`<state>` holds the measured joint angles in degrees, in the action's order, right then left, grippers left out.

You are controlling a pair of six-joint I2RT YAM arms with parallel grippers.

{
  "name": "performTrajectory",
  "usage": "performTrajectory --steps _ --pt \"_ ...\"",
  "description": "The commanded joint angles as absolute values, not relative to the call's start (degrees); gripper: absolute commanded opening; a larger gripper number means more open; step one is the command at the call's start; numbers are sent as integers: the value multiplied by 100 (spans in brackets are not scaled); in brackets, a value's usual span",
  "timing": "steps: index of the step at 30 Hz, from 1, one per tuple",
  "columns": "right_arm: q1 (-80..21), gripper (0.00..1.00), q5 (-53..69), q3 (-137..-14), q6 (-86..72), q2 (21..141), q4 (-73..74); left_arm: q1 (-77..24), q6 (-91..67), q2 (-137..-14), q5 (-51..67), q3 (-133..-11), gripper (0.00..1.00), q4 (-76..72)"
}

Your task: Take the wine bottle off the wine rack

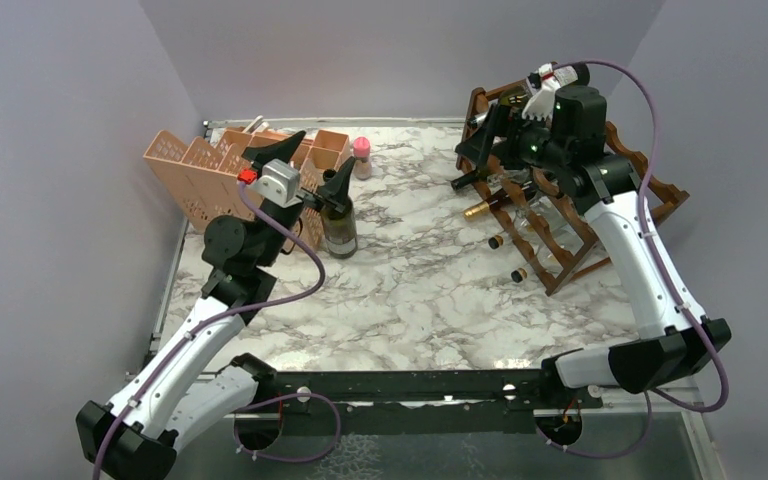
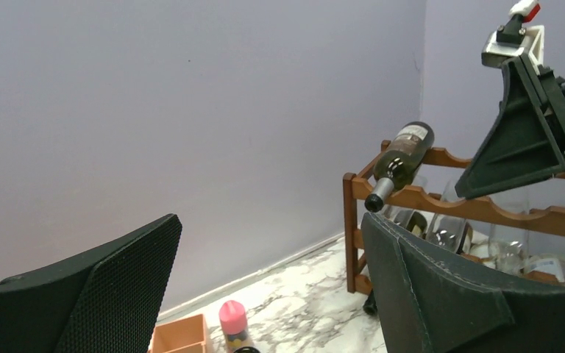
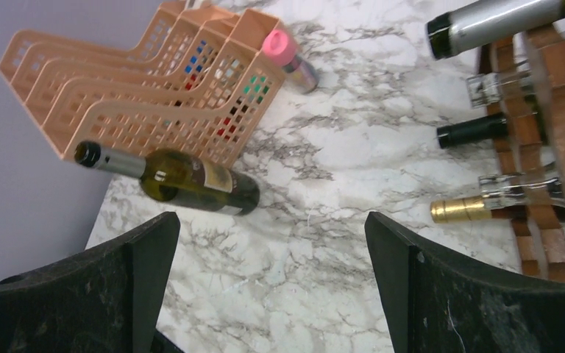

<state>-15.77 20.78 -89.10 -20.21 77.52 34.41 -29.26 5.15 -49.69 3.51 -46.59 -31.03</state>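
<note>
Left end effector (image 2: 271, 220) and right end effector (image 3: 272, 220) are held apart. The wine bottle (image 2: 401, 156) is lodged atop the wine rack (image 1: 565, 262) beside the right one; by a skewed grasp it may be toppled.

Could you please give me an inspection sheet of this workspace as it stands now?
Surface: white grey-veined marble table.
Job's things: dark reddish-brown wooden wine rack at far right holds lying bottles, including a gold-capped bottle; a dark green glass wine bottle stands upright on the table.
Clutter: peach-pink plastic lattice organiser; small pink-capped bottle beside it.
Grippers: left gripper open, near the standing bottle; right gripper open, by the rack's top.
Cables: purple cables along both arms.
Surroundings: plain grey walls; nothing else seen.
</note>
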Motion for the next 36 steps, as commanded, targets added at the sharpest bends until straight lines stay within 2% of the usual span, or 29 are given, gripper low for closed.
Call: performTrajectory --steps 1,7,13,25,36 --pt "-1582 100 845 -9580 -2435 8058 3507 -2909 980 -4697 38 -4457 99 -2918" --pt "-1536 100 -1011 -10267 -2910 8575 3478 -2909 1000 -4136 -95 -3902 99 -2927" --pt "-1226 99 -1677 -10887 -3204 9092 3240 -2909 1263 -3800 -205 -3517 99 -2919" --pt "156 97 -322 -11235 -4809 10137 3079 -2677 1493 -3680 -220 -3340 99 -2900" --pt "334 97 190 -11469 -5472 11003 2472 -2385 1196 -3839 189 -3357 99 -2899"
